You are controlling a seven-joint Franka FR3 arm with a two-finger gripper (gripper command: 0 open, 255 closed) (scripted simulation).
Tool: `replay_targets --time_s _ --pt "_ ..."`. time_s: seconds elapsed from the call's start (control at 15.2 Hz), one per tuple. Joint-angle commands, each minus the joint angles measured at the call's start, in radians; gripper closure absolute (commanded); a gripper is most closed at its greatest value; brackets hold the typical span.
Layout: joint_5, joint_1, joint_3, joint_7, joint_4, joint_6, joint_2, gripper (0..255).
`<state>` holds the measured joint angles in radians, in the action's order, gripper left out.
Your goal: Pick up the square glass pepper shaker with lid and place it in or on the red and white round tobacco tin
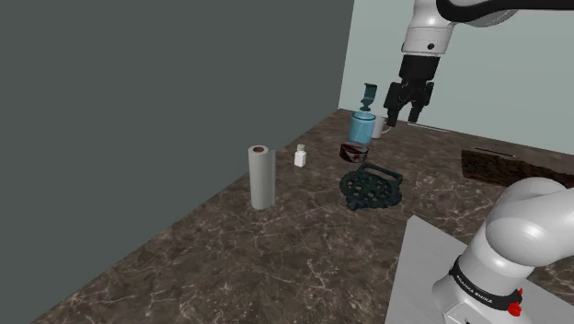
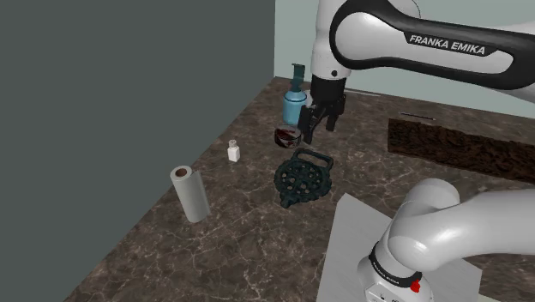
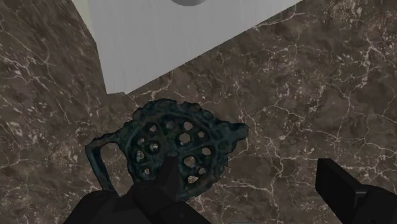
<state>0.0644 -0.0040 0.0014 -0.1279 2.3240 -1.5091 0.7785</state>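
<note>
Gripper (image 1: 405,114) poised high above the counter, pointing down, its two black fingers (image 3: 167,184) standing well apart with nothing between them. This is judged an unloaded approach posture, with the pick not yet made. The wide gap suits a small, flat-sided body.

Directly below the hand in the wrist view lies the trivet (image 3: 178,149), a dark green, rough-cast openwork disc with a loop handle, flat on the countertop (image 1: 276,248) of dark brown, white-veined stone. Beyond it is a corner of the stand (image 3: 172,44), a plain pale grey box.

Just past the trivet sits the tobacco tin (image 1: 354,151), a low round can with a dark red and white wall. Its low, broad form makes an easy target for setting down.

The pepper shaker (image 1: 300,157) stands upright on the stone toward the shoulder view's left of the tin, apart from it and well clear of the hand. It is drawn plain white, a squarish body under a narrower cap.

Farther left stands a paper roll (image 1: 261,177), an upright grey cylinder, and behind the tin a blue pump bottle (image 1: 362,122).
</note>
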Motion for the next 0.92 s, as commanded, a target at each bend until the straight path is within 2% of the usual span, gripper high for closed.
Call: replay_targets --time_s 0.0,0.4,0.86 --pt "0.000 0.000 0.000 0.000 0.000 0.000 0.000 0" --pt "-0.005 -0.001 0.005 0.005 -0.068 -0.138 -0.225 0" --pt "-0.012 -0.001 0.009 0.006 -0.207 -0.251 -0.500 0"
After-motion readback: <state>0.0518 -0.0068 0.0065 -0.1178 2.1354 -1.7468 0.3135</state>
